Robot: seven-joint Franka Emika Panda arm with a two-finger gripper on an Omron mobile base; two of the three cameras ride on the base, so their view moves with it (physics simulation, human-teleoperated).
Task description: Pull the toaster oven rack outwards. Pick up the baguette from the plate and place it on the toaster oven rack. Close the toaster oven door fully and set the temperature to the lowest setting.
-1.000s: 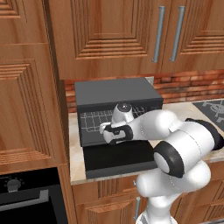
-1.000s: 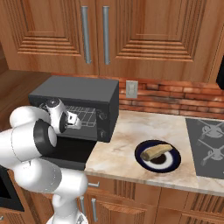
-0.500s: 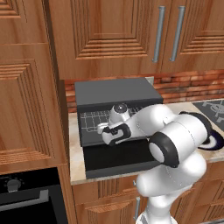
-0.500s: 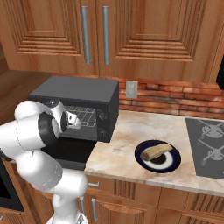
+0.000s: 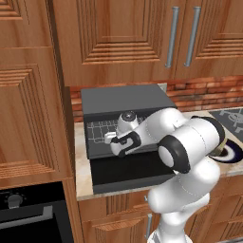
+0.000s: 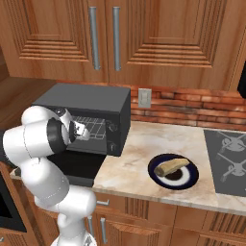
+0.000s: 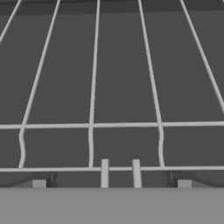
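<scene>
Left base view: the toaster oven point(image 5: 124, 102) sits on the counter point(image 5: 81, 166) at mid-frame, below wooden wall cabinets point(image 5: 142, 38). The toaster oven door point(image 5: 128, 172) hangs open, lying flat toward the lower centre. The white arm reaches from the lower right into the open cavity, where the gripper point(image 5: 110, 138) sits at the front of the rack point(image 5: 100, 130). Whether its fingers are apart or closed on the wire cannot be told from here. The plate point(image 5: 233, 153) peeks out at the right edge, behind the arm. A built-in oven point(image 5: 28, 218) fills the lower left corner.

Right base view: the toaster oven point(image 6: 86, 101) stands at left of centre, its control strip point(image 6: 113, 134) facing the camera. The gripper point(image 6: 85, 136) is at the cavity mouth, with the rack point(image 6: 96, 127) visible behind it. The baguette point(image 6: 169, 166) lies across the plate point(image 6: 187, 178) at lower centre-right, well apart from the toaster oven. A cooktop point(image 6: 230, 158) occupies the right edge and a wall outlet point(image 6: 144, 96) sits on the brick backsplash.

Hand view: the rack point(image 7: 92, 124) spreads across the frame, its wires running toward the top. Two fingertips point(image 7: 104, 173) rise at the bottom centre, close together, at the rack's front crossbar; a grip on it cannot be confirmed.
</scene>
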